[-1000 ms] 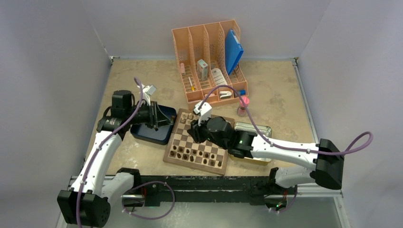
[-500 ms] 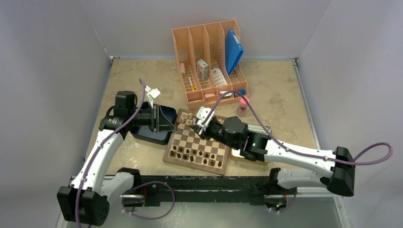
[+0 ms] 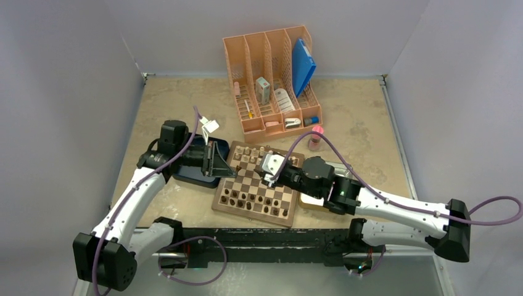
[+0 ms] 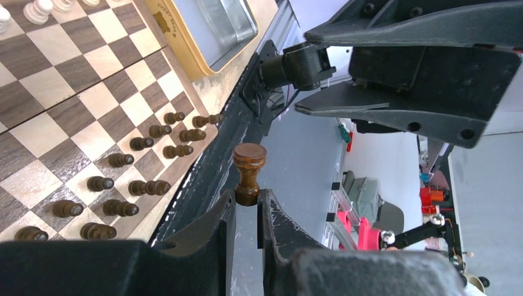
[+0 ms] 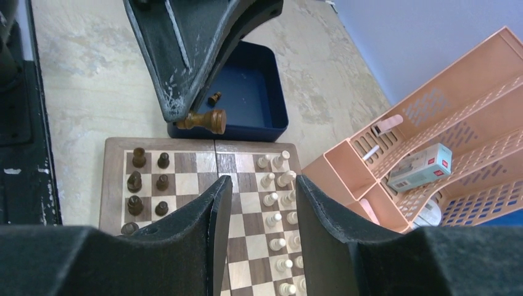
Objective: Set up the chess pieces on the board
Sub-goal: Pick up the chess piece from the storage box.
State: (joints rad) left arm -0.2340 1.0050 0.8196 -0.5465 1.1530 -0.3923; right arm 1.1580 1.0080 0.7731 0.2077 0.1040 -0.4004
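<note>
The board (image 3: 251,216) lies at the table's near middle and also shows in the left wrist view (image 4: 68,80) and the right wrist view (image 5: 114,185). Dark chess pieces (image 3: 256,200) stand in two rows on its near side (image 4: 142,166) (image 5: 148,179). My left gripper (image 3: 229,171) hovers at the board's left edge, shut on the base of one dark brown piece (image 4: 249,176) (image 5: 203,120), which sticks out past the fingertips. My right gripper (image 3: 267,171) hangs open and empty above the board's middle (image 5: 259,182).
Pale pieces (image 3: 253,151) line the board's far side. A dark blue tray (image 3: 191,172) left of the board holds one dark piece (image 5: 214,97). A metal tin (image 4: 216,24) lies right of the board. An orange file organizer (image 3: 274,80) and a pink bottle (image 3: 316,137) stand behind.
My left gripper has moved a little toward the table's near side, by the board's left edge, carrying the dark piece. My right gripper has drawn back slightly toward the board's middle.
</note>
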